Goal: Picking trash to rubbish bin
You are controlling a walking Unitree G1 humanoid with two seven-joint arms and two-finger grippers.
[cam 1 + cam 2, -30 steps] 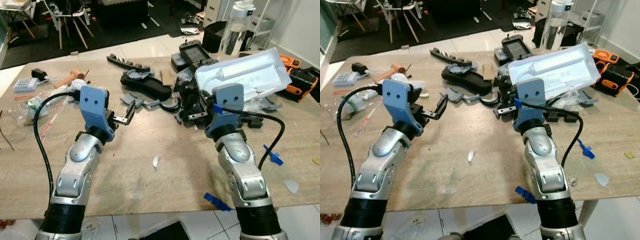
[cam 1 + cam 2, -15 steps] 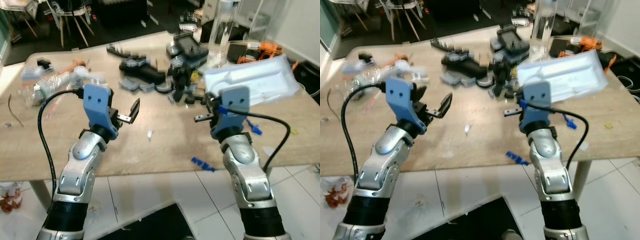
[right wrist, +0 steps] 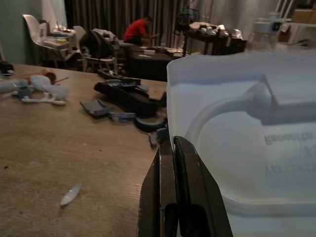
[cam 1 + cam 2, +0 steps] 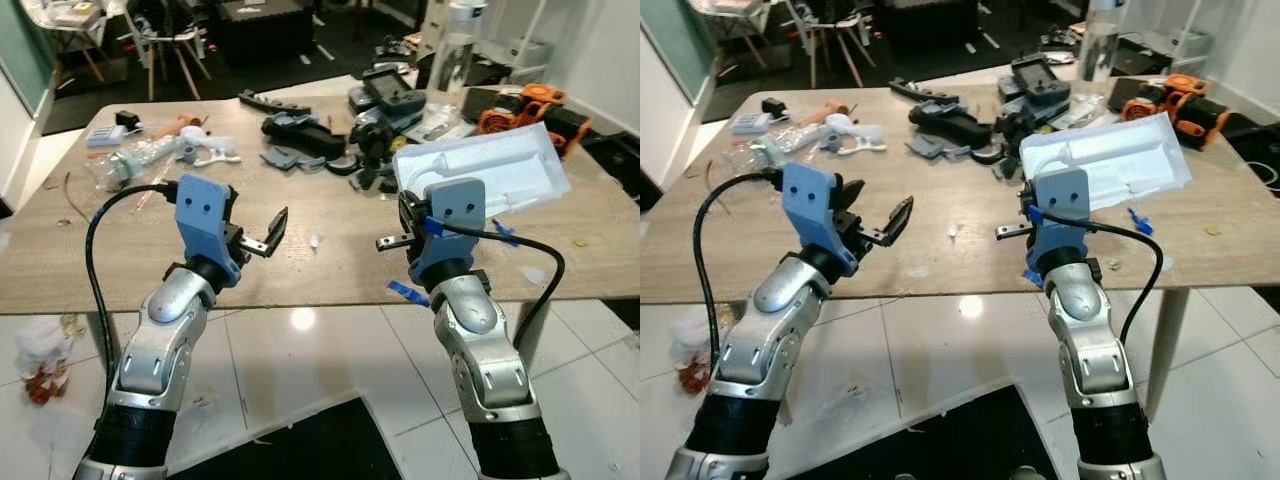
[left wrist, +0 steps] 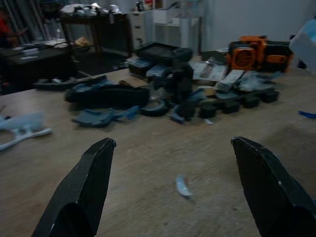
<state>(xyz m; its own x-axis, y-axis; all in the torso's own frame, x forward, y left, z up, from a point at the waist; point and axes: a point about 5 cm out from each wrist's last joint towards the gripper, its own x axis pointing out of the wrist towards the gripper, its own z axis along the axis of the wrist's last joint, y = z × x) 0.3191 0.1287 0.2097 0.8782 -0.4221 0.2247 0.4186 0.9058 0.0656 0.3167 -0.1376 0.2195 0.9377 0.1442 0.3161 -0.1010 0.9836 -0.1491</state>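
- White plastic blister tray (image 4: pixel 485 172), the piece of trash, is pinched at its near edge by the right gripper (image 3: pixel 173 148) and held tilted above the right part of the wooden table (image 4: pixel 120 260), clear of the tabletop.
- In the right wrist view the two black fingers (image 3: pixel 190 197) are pressed together on the tray's rim, with the tray spreading out beyond and to one side of them.
- Left gripper (image 4: pixel 268 232) hovers over the near edge of the table, fingers spread wide and holding nothing; it is well apart from the tray.
- A small white scrap (image 4: pixel 314 240) lies on the table between the two grippers.
- A pile of grey and black parts (image 4: pixel 310 145) lies farther back on the table, beyond the tray.
- An orange tool (image 4: pixel 517 108) sits at the far right corner.
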